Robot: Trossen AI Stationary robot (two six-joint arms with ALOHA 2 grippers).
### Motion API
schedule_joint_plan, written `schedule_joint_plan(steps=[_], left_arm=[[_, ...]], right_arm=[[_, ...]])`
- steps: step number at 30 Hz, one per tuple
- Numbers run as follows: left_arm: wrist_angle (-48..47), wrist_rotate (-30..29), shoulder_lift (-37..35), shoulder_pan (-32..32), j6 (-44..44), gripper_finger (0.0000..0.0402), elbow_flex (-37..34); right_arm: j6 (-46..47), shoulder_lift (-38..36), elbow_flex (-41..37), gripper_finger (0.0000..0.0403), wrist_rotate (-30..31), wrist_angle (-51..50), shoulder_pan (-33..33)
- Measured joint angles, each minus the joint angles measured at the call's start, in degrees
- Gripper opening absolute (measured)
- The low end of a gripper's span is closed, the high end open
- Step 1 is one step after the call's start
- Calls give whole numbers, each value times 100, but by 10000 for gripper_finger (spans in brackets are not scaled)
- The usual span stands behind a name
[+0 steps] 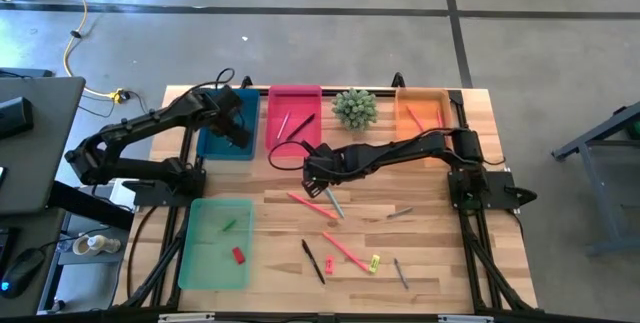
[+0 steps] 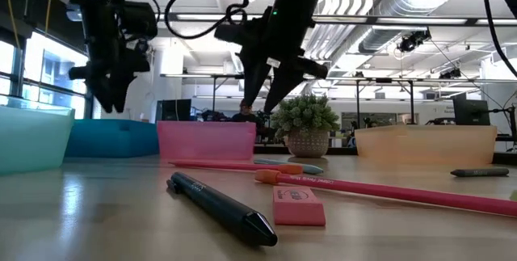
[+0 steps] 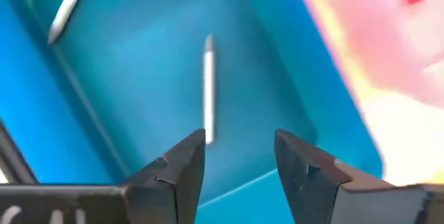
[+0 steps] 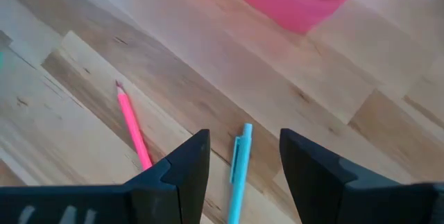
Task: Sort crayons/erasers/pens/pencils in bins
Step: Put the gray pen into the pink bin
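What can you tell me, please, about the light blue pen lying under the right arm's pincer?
The light blue pen is a slim plastic stick with a clip along its upper barrel. It lies flat on the bare wooden table, in front of the pink bin, beside a pink pencil but apart from it. The right pincer hovers open above it, one finger on each side, not touching. In the high view it is partly hidden below that arm.
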Motion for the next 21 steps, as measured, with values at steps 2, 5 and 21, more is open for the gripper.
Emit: schedule_joint_plan(steps=[2,5,21], left_arm=[[-2,113,0,0,59,163,203],[-68,262,-2,0,66,161,571],[-434,1137,-11,-20,268,151,1934]], right_arm=[[39,70,0,167,-16,-47,0],[150,183,0,167,-147,-23,-1],[568,431,0,167,-599,-18,-7]])
